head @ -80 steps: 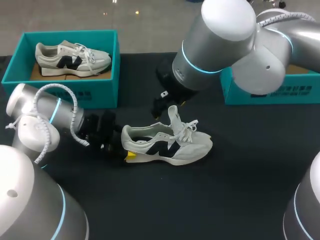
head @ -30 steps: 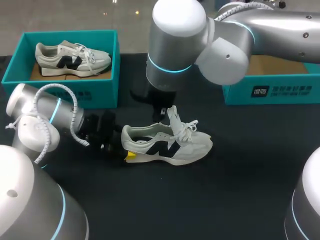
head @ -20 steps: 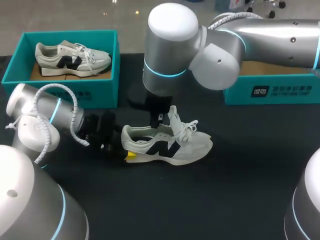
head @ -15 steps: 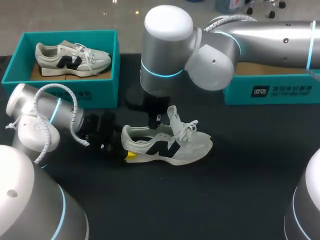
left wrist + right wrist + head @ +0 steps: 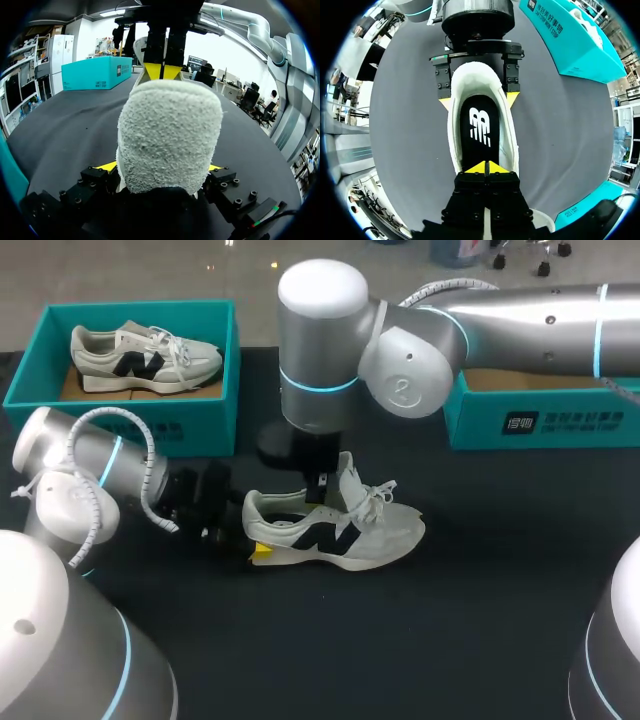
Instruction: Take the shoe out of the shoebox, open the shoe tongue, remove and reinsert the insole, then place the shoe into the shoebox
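1. The step in hand, as I judge it, is getting the insole out of the shoe, whose tongue already stands pulled up.
2. To do it well, the right end effector should part its tips and bite the insole's edge rather than press on its flat face. It should then peel upward along the shoe's length, so the insole bends out past the tongue without dragging the collar.
3. The left end effector need only brace. It is clenched on the heel, one yellow tip on each side, and that hold should stop the shoe lifting with the insole.
4. The right end effector is clenched, its yellow tips pressed together with nothing visibly between them (whether they touch the insole beneath I cannot tell).
5. The shoe stands on its sole on the dark worktop, heel in the left end effector's grip and toe pointing away from it. The right end effector hangs over the mouth of the shoe, at the tongue end of the opening, above the forward part of the insole.
6. The teal shoebox sits well apart, behind the shoe on the right. A second teal box on the left holds another shoe.
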`<state>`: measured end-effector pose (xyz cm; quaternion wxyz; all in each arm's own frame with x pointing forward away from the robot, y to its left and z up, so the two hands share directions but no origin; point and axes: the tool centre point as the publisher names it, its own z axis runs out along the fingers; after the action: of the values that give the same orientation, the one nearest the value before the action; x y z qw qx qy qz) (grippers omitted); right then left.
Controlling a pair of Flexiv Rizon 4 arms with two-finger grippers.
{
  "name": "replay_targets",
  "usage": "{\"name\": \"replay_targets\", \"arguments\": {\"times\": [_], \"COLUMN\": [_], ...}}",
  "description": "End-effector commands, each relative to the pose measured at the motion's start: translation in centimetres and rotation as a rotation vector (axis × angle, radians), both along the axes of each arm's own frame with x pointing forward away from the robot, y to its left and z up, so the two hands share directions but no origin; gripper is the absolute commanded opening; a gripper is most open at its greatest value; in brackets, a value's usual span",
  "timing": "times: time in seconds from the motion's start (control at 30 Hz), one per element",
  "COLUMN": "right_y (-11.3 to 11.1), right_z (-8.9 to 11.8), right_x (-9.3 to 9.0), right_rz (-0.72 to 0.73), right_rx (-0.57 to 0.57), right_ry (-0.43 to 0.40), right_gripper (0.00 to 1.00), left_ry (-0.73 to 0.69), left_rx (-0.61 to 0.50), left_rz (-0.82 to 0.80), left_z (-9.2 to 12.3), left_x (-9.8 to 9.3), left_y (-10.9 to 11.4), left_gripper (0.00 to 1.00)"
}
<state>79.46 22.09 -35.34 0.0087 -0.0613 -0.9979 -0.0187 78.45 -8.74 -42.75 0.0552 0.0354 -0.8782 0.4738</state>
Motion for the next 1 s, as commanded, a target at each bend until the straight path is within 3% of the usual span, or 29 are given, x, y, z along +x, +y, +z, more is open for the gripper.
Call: {"name": "replay_targets", "arguments": {"times": [0.03, 0.33, 0.63, 1.0], "right_y": [-0.1, 0.5, 1.2, 0.9], "right_z": [0.5, -1.3, -3.3, -4.1], "right_x": [-0.5, -2.8, -2.3, -1.1], "right_rz": [0.009, 0.011, 0.009, -0.076], "right_rx": [-0.012, 0.001, -0.006, 0.002], "right_ry": [0.012, 0.086, 0.115, -0.034], "right_gripper": [0.00, 0.00, 0.00, 0.00], "left_ry": [0.001, 0.001, 0.001, 0.001], "left_rx": [0.003, 0.003, 0.003, 0.003], "left_rz": [0.000, 0.000, 0.000, 0.000], "left_z": [-0.3, -0.3, -0.3, -0.3], "left_x": [0.1, 0.1, 0.1, 0.1], "left_y": [0.1, 0.1, 0.1, 0.1], "left_gripper": [0.00, 0.00, 0.00, 0.00]}}
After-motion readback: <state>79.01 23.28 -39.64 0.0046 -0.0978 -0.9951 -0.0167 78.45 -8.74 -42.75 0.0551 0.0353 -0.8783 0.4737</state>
